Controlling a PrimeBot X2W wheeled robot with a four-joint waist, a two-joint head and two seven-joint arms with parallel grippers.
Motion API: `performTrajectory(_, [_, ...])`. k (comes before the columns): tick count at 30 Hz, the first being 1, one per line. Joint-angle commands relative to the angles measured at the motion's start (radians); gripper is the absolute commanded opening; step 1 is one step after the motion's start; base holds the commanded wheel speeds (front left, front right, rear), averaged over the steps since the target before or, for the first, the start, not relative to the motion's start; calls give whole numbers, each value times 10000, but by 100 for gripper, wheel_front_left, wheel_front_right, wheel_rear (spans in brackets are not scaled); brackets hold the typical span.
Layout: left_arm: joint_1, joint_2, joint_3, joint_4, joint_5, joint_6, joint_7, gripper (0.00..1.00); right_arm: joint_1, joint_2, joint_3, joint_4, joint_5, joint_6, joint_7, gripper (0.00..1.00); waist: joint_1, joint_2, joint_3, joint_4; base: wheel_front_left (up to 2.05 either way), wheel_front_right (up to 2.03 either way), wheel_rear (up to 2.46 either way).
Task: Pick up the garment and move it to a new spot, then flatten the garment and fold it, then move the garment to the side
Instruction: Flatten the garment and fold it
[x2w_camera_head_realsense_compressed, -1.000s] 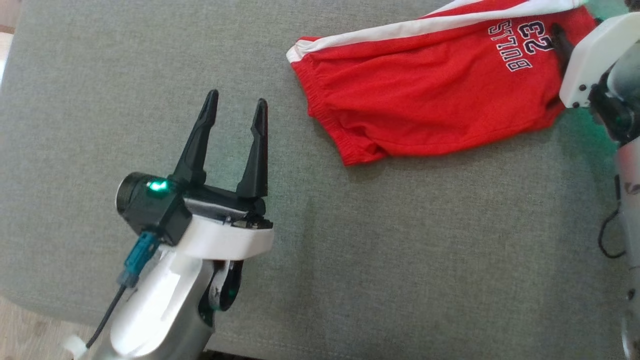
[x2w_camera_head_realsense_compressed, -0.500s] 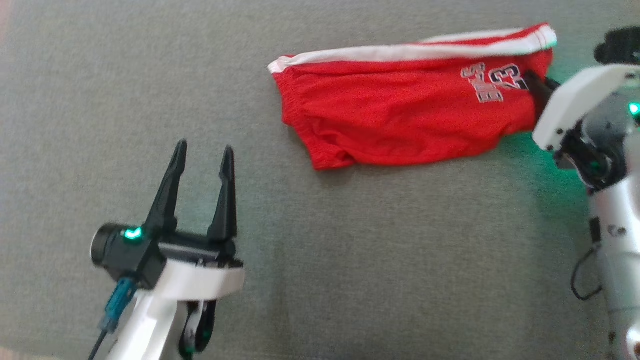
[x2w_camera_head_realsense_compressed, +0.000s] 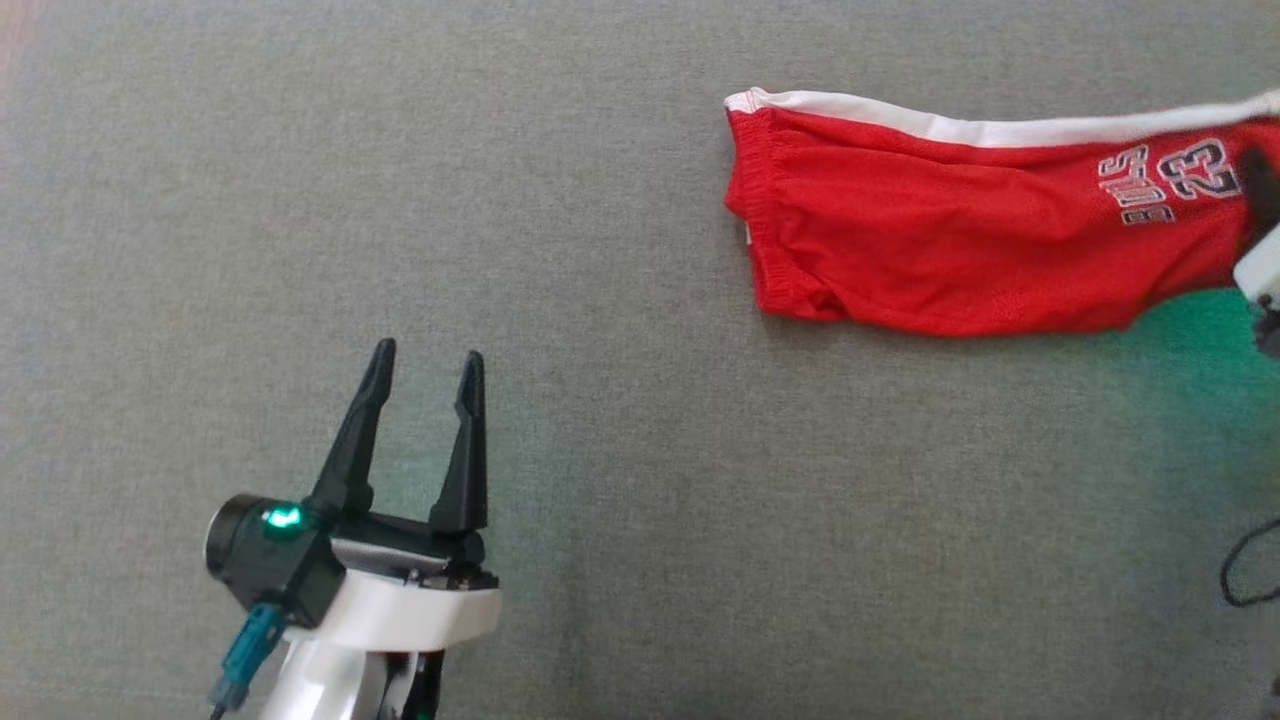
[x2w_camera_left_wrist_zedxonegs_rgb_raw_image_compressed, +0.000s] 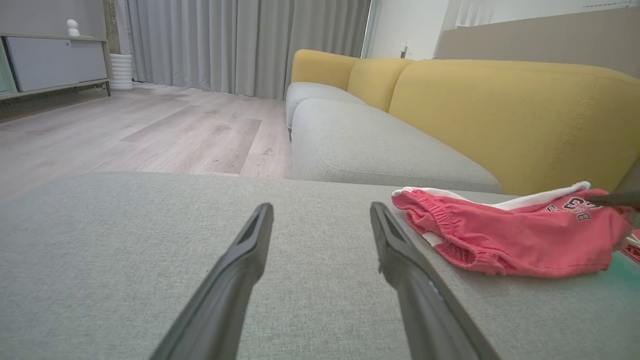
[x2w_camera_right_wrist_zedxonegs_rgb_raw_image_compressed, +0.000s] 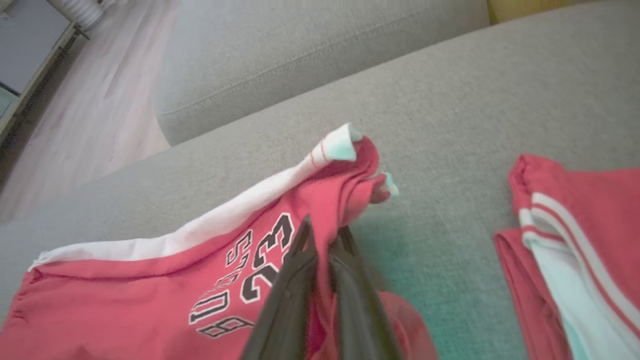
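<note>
On grey cushion (x2w_camera_head_realsense_compressed: 500, 200), red shorts (x2w_camera_head_realsense_compressed: 950, 250) lengthwise left to right, waistband leftward.

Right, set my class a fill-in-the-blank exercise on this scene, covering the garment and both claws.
1. The garment is mostly ____ in colour.
2. The number printed on it is ____.
3. The left claw is ____ and holds nothing.
4. The right claw is ____ on the garment.
Missing words: red, 23, open, shut.
</note>
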Motion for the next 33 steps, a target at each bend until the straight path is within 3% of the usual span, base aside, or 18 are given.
performTrajectory(1, [7,-8,425,-263,93,-55,-51,100,-408,24,189,-630,-79,75,122,0,0,0,28,49,0,0,0])
performTrajectory(5, [59,-221,547,-211,206,-241,-51,100,-456,404,791,-1696,-49,75,673,0,0,0,62,152,0,0,0])
performTrajectory(7, [29,-333,624,-155,268,-361,-51,100,-431,930,1334,-2472,-74,75,1183,0,0,0,125,235,0,0,0])
performTrajectory(12, [-138,-469,756,-84,338,-494,-51,100,-182,1826,2756,-3032,-178,75,1784,0,0,0,246,367,0,0,0])
performTrajectory(18, [-259,-561,675,126,437,-613,-51,100,-74,2025,4166,-2277,467,75,962,0,0,0,302,527,0,0,0])
performTrajectory(33, [-123,-615,662,422,614,-719,-51,100,-742,2030,5559,-275,1654,75,-932,0,0,0,9,574,0,0,0])
